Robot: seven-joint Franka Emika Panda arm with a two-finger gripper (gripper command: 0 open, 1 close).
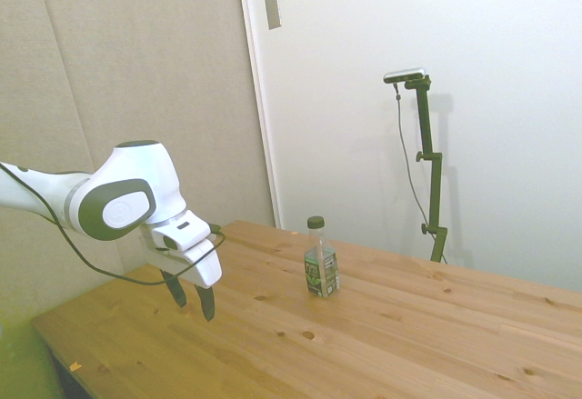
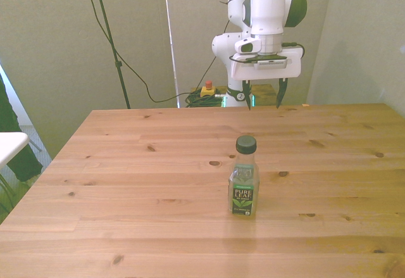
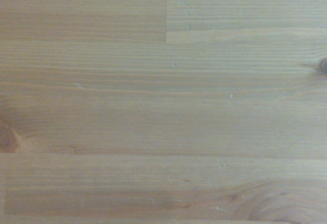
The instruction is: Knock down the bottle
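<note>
Bottle [image 2: 244, 176] upright near mid-desk [image 2: 139, 183], dark cap on, green label facing you in the front view, pincer [image 2: 262, 95] well apart from it above the far edge, fingers spread and empty, pointing down, wrist view gives you bare wood grain only.

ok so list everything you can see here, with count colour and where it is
bottle: one, clear with a dark cap and dark green label, upright near the middle of the table
table: one, light brown knotted wood, under everything; the wrist view shows only its boards
red button on a yellow box: one, on the robot's wooden stand behind the table's far edge
arm: one, white with grey joint covers, over the table's far edge
end effector: one, white body with dark fingers, open, hanging above the table, apart from the bottle
</note>
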